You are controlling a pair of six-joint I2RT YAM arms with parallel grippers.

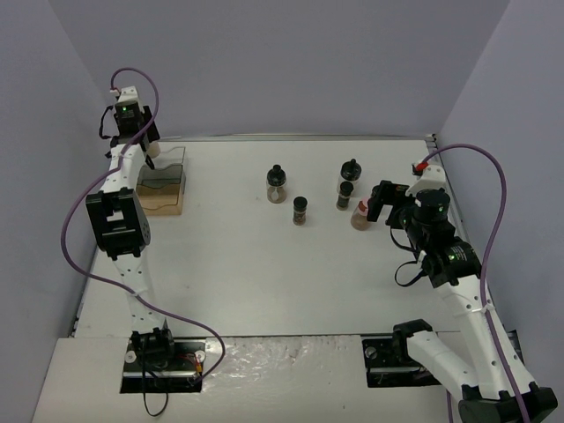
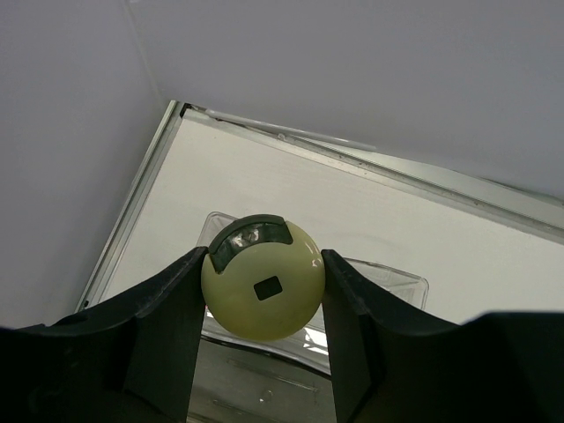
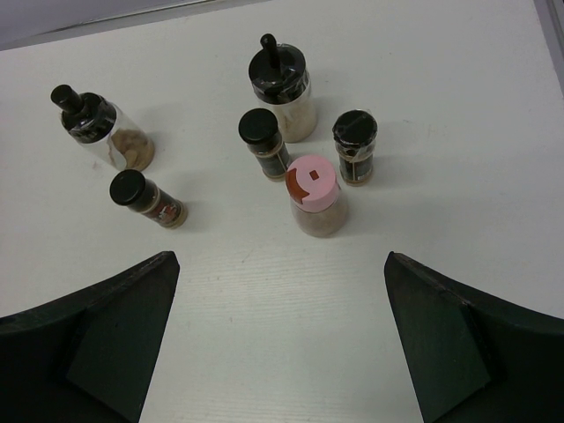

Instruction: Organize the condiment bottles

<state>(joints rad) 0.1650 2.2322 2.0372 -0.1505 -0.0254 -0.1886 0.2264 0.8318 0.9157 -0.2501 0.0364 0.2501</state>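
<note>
Room: pale lilac-grey walls (image 1: 282,62) enclose the table on three sides; one stands just behind the rack.
Table: smooth white table (image 1: 264,282), matt and faintly grained, with a metal strip (image 2: 370,167) along its edge beyond the rack.
Rack: wooden-based rack with clear plastic compartments (image 1: 164,196), taken here as the landmark.
Left claw (image 2: 263,264): narrow, clamped on the yellow-capped clear spice jar.
Yellow-capped clear spice jar (image 2: 263,300): held directly over the rack's clear compartments; whether it touches the rack cannot be told.
Right claw (image 3: 279,264): wide and holding nothing, over bare table beyond the jar group from the rack.
Pink-capped clear spice jar (image 3: 313,194): upright on the table, well apart from the rack.
First large knob-topped black-capped jar (image 3: 97,128): upright, the standing jar nearest the rack.
Second large knob-topped black-capped jar (image 3: 280,84): upright, near the pink-capped jar.
Small black-capped jars: one (image 3: 141,198) beside the first knob-topped jar; two more (image 3: 262,141) (image 3: 355,145) beside the pink-capped jar.
</note>
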